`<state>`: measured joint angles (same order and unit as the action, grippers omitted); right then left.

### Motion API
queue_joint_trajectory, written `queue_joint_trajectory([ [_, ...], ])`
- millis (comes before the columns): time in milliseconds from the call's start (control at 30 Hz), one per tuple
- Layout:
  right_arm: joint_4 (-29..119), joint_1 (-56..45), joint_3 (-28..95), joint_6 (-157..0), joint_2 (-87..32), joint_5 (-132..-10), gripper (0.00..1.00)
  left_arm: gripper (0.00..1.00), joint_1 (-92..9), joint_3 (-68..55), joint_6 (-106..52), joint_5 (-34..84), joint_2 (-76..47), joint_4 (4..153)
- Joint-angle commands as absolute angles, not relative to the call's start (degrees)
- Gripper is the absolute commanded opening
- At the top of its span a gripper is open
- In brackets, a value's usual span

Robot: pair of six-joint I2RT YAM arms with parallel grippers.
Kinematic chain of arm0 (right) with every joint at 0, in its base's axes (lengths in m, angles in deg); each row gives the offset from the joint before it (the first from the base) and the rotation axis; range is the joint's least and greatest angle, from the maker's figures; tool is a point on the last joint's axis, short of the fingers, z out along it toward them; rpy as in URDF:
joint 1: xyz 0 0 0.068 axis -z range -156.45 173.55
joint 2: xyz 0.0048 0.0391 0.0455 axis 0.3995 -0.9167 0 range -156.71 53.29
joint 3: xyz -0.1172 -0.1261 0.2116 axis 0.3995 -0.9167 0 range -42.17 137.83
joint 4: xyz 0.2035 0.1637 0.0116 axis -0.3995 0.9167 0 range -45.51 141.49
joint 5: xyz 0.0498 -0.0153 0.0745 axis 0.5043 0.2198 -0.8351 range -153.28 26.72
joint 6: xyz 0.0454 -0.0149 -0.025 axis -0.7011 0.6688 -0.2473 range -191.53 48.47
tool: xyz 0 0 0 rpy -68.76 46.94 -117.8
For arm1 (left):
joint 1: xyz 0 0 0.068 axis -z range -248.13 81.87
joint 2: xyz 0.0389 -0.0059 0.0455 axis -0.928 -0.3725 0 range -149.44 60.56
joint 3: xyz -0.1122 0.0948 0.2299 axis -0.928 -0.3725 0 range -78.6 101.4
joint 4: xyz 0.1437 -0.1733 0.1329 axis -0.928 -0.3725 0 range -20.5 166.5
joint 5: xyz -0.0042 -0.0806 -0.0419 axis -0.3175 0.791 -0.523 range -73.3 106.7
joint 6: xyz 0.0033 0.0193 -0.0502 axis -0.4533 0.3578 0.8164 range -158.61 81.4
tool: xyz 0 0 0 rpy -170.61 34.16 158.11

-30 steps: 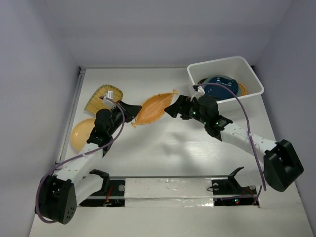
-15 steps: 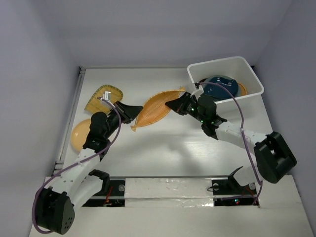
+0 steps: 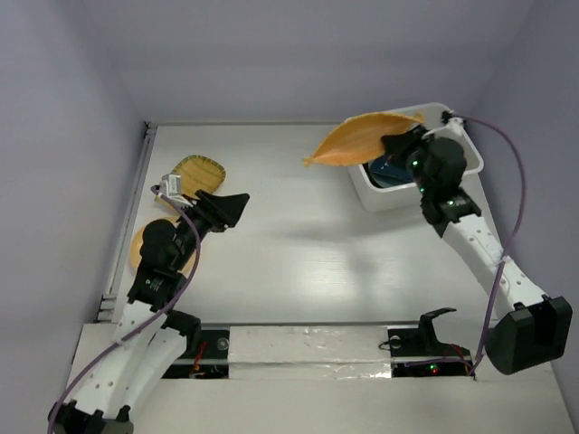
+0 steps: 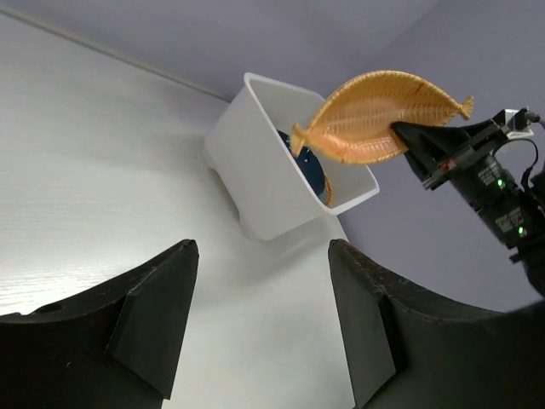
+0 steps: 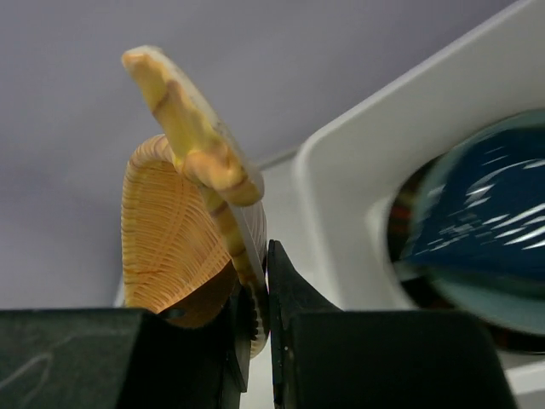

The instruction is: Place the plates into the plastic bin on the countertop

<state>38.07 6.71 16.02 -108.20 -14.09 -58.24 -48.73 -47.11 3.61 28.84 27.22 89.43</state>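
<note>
White countertop [image 3: 298,262], grey walls. Right gripper [image 5: 255,294] clenched on the rim of the orange boat-shaped woven plate [image 3: 362,137], carried high and tilted, evidently to clear the wall of the white plastic bin [image 4: 255,179] just beneath it. Left gripper [image 4: 264,290] spread, empty.

Plain matte lavender-grey walls [image 3: 298,54] enclose my flat white countertop [image 3: 298,271] on three sides; diffuse light casts soft shadows.
</note>
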Motion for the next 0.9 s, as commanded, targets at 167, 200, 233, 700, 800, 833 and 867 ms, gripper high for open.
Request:
queue_joint_trajectory([
  [167, 52.0, 22.6, 28.7, -102.6, -23.5, -54.9, 0.00, 0.60, -48.7, -38.9, -5.2, 27.0, 36.3, 77.0],
  [200, 53.6, 23.3, 31.0, -102.1, -24.9, -54.7, 0.00, 0.61, -48.7, -38.3, -6.8, 27.2, 36.6, 76.6],
  [233, 54.3, 23.9, 32.1, -102.0, -26.5, -54.1, 0.00, 0.61, -48.7, -37.5, -7.8, 27.2, 36.9, 73.5],
  [700, 63.1, 28.1, 40.4, -100.4, -46.0, -54.2, 0.00, 0.64, -48.7, -38.4, -18.8, 22.8, 42.4, 64.8],
  [800, 60.9, 31.2, 35.6, -102.0, -43.8, -56.0, 0.00, 0.64, -48.2, -38.2, -19.4, 22.6, 42.8, 65.0],
  [833, 57.7, 32.0, 33.7, -103.1, -42.6, -56.8, 0.00, 0.64, -47.6, -38.1, -19.3, 22.2, 43.0, 64.6],
  [867, 56.3, 33.6, 32.0, -103.7, -40.0, -58.4, 0.00, 0.64, -46.9, -38.2, -19.3, 22.1, 43.2, 64.6],
])
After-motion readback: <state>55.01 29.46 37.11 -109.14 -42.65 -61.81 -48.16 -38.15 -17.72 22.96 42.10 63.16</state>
